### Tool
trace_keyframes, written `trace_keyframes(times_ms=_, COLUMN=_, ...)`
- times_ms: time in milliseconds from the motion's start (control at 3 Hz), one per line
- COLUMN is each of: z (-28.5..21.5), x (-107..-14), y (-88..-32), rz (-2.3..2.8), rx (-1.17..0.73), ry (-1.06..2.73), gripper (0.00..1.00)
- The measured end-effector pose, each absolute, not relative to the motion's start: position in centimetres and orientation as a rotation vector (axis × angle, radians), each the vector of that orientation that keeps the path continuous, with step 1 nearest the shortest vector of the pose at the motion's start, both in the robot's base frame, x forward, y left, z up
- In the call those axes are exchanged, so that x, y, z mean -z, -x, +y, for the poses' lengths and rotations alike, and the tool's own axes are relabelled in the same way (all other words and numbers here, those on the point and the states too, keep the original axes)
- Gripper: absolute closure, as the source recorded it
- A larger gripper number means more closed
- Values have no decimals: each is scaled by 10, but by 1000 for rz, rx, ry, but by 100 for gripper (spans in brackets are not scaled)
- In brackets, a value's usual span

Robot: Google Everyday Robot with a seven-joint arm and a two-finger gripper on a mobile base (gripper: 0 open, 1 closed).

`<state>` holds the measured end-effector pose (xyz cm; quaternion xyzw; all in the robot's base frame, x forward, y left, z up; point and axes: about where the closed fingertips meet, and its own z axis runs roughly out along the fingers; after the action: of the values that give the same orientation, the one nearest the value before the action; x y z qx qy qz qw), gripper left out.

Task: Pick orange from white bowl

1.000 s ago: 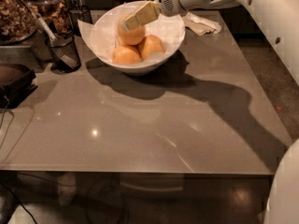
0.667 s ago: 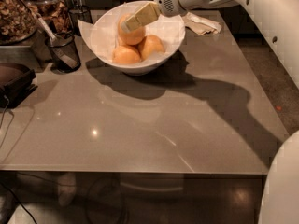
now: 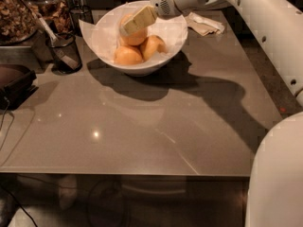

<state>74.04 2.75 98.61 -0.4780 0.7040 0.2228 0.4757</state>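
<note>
The gripper (image 3: 127, 28) is hanging over the white bowl (image 3: 97, 36) at the far side of the surface (image 3: 142, 126), reaching in from the upper right at the end of the white arm (image 3: 255, 13). Its pale yellow fingers (image 3: 140, 19) are pointing down and to the left, and they are open over the orange (image 3: 135, 38). One finger is lying across the near side of the fruit. The other one is hidden behind it.

The orange is sitting highest of the three fruits, toward the back of the bowl. It is touching the two other oranges below it, so it is not yet lifting free of them. One of these is lying at the front left (image 3: 128, 56) and the second at the front right (image 3: 152, 46), and the two are pressing against each other. The bowl is standing upright, with a corner of white paper sticking out on the left side.

Just to the left of the bowl a small dark cup (image 3: 64, 51) is standing with a pale utensil leaning inside it. Behind the cup, jars (image 3: 16, 13) with brown contents are filling the corner. A crumpled white napkin (image 3: 204, 23) is lying to the right of the bowl, under the arm. The arm and the bowl are throwing a broad shadow over the middle of the surface.
</note>
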Motion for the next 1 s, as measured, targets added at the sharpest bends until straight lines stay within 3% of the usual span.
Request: trace_keyframes(times_ms=1000, z=39, x=-966, y=-744, rz=1746, rx=-599, ry=1193, gripper=0)
